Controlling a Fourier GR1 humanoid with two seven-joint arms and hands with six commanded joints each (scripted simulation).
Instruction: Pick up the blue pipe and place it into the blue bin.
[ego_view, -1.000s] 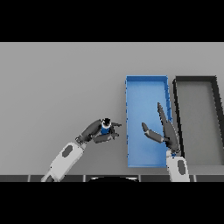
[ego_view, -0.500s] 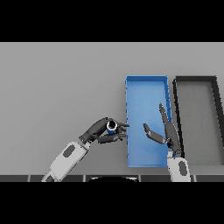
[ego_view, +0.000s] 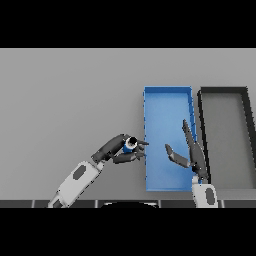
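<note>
- The left hand (ego_view: 119, 149) sits just left of centre in the lower half of the frame, its fingers and thumb curled round the blue pipe (ego_view: 129, 146).
- The pipe shows as a short blue piece with a dark open end, held in the hand right beside the left wall of the blue bin (ego_view: 147, 150); its end faces up and to the right.
- The fingertips (ego_view: 142, 145) of the left hand reach the bin's left edge and seem to overlap it slightly; whether they touch the wall cannot be told.
- The blue bin is a long tray standing upright in the frame, right of centre, with raised walls on all four sides.
- The right hand (ego_view: 191, 152) lies over the lower right part of the blue bin, fingers straight and spread, thumb pointing left, holding nothing. Its arm comes up from the lower edge along the bin's right wall.
- Between the two hands the bin's floor lies open, and its upper half is bare as well.
- A black bin (ego_view: 203, 130) stands just beside the blue one on the right, its walls close to the blue bin's right wall; its far side runs near the right edge of the frame.
- The grey table (ego_view: 65, 95) stretches wide and open across the left and upper parts of the frame.
</note>
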